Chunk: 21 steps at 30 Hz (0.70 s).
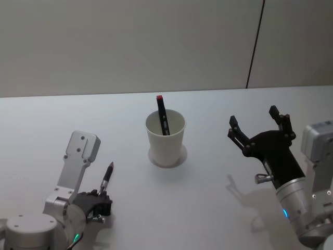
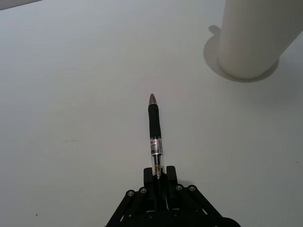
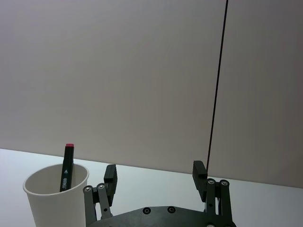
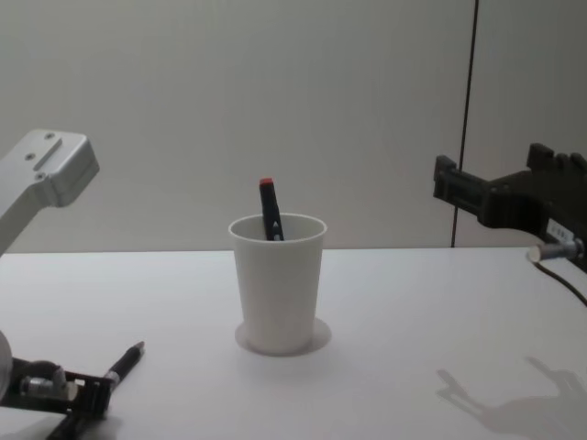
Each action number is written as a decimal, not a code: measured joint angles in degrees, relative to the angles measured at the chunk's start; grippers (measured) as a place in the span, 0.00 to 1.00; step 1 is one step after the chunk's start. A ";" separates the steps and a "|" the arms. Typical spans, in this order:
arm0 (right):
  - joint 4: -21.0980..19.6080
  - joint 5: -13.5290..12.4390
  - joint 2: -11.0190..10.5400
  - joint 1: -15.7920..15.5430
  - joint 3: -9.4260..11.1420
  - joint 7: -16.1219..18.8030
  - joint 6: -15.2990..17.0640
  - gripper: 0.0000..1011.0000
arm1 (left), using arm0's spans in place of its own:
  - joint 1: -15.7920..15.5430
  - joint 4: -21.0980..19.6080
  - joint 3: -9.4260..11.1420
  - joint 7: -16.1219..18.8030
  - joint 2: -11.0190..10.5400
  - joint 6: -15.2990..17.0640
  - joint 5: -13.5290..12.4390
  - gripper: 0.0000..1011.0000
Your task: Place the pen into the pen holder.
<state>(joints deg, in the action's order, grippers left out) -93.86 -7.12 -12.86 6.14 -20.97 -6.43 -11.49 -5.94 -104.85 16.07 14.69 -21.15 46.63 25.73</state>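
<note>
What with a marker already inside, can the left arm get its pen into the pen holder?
Probably yes: the left gripper holds the pen, bare table separates it from the pen holder, the marker leaves the mouth mostly free, and the right gripper hangs aside.

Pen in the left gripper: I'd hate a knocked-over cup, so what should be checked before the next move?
1. Grip: left gripper shut on the pen at its rear end: ok.
2. Cup: pen holder stands upright on the table: ok.
3. Room inside: red-capped marker leans at the far side, space beside it: ok.
4. Height: pen is low, below the holder's rim: not ok.
5. Other arm: right gripper open, apart from the holder on its right: ok.
6. Grip firmness: cannot tell.
</note>
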 joint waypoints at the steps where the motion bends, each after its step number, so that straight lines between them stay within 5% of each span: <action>1: 0.00 0.00 0.00 0.00 0.00 0.00 0.00 0.99 | 0.06 -0.07 -0.06 -0.12 0.00 -0.35 -0.13 0.17; 13: 0.00 0.00 0.00 0.00 0.00 0.00 0.00 0.99 | 0.87 -0.69 -0.41 -1.04 -0.19 -4.54 -1.63 0.17; 21: 0.00 0.00 0.00 0.00 0.00 0.00 0.00 0.99 | 0.87 -0.79 -0.73 -1.51 0.12 -4.02 -1.97 0.17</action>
<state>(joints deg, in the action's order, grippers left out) -93.86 -7.12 -12.86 6.14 -20.97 -6.43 -11.49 -5.07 -105.64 15.34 13.18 -21.03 42.61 23.76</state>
